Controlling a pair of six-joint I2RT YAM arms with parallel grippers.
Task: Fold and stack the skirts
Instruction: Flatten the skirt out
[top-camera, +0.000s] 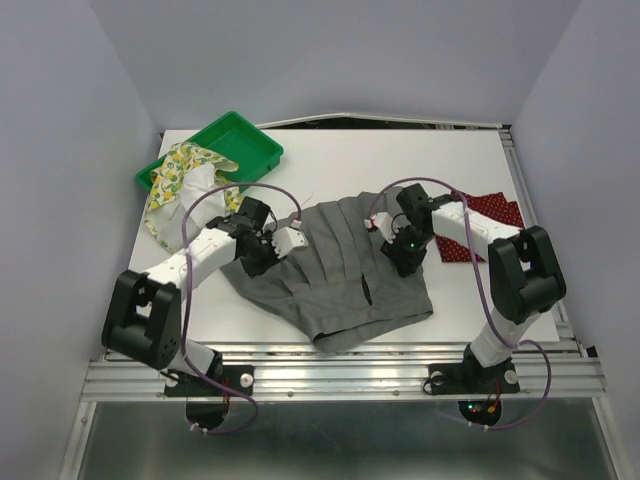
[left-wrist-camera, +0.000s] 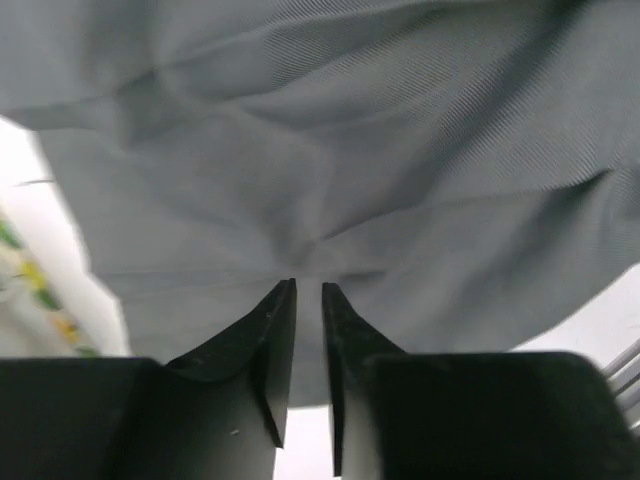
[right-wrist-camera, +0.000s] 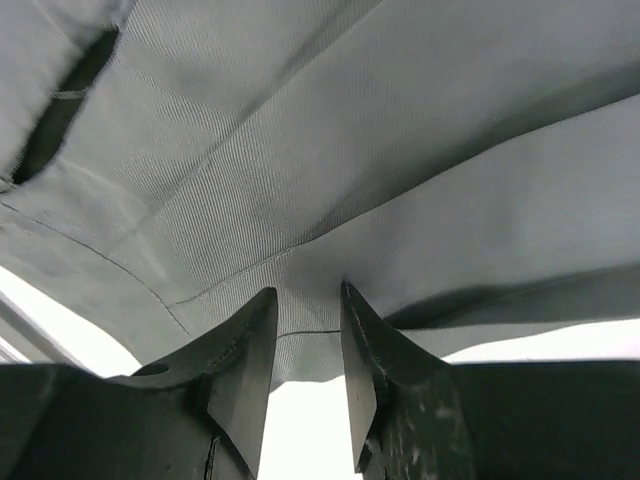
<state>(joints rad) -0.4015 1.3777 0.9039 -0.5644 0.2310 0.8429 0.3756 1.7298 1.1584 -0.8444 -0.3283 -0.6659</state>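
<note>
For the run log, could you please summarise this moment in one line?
left claw, right claw: empty, over grey skirt | lemon skirt: draped over green tray | red skirt: lying far right

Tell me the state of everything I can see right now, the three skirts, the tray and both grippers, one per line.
grey skirt: unfolded, spread out flat, held by neither gripper.
lemon skirt: bunched up, unfolded, spilling out of the tray.
red skirt: folded flat, at the right.
tray: upright, holding part of the lemon skirt.
left gripper: nearly shut, empty, above the grey skirt.
right gripper: partly open, empty, above the grey skirt.
</note>
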